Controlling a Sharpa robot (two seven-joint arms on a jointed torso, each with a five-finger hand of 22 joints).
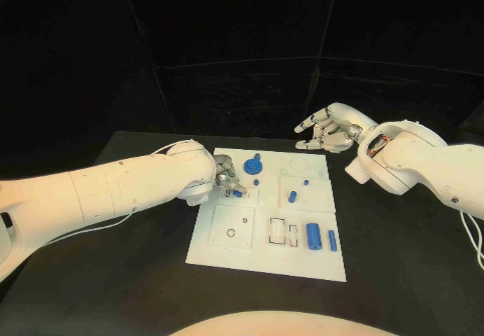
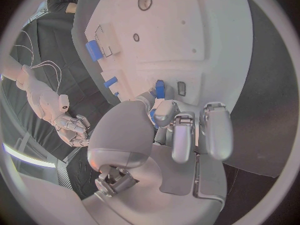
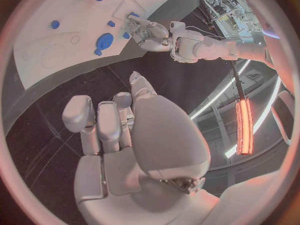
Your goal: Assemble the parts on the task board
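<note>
The white task board [image 1: 271, 241] lies in the middle of the black table. My left hand [image 1: 227, 180] is low over the board's left side and pinches a small blue part [image 2: 159, 88] between thumb and a finger, a little above the board's surface. A round blue part with a knob [image 1: 253, 166] stands just beyond it. My right hand [image 1: 328, 130] hovers above the table past the board's far right corner, fingers apart and holding nothing. A blue cylinder [image 1: 314, 236] and a thin blue bar [image 1: 332, 240] lie at the board's near right.
Small blue pegs [image 1: 292, 195] stand in the board's middle. Empty cut-outs [image 1: 278, 232] sit in the board's near half beside the cylinder. In the right wrist view the board [image 3: 62, 50] lies ahead of my right hand [image 3: 119, 130], with bare black table between them.
</note>
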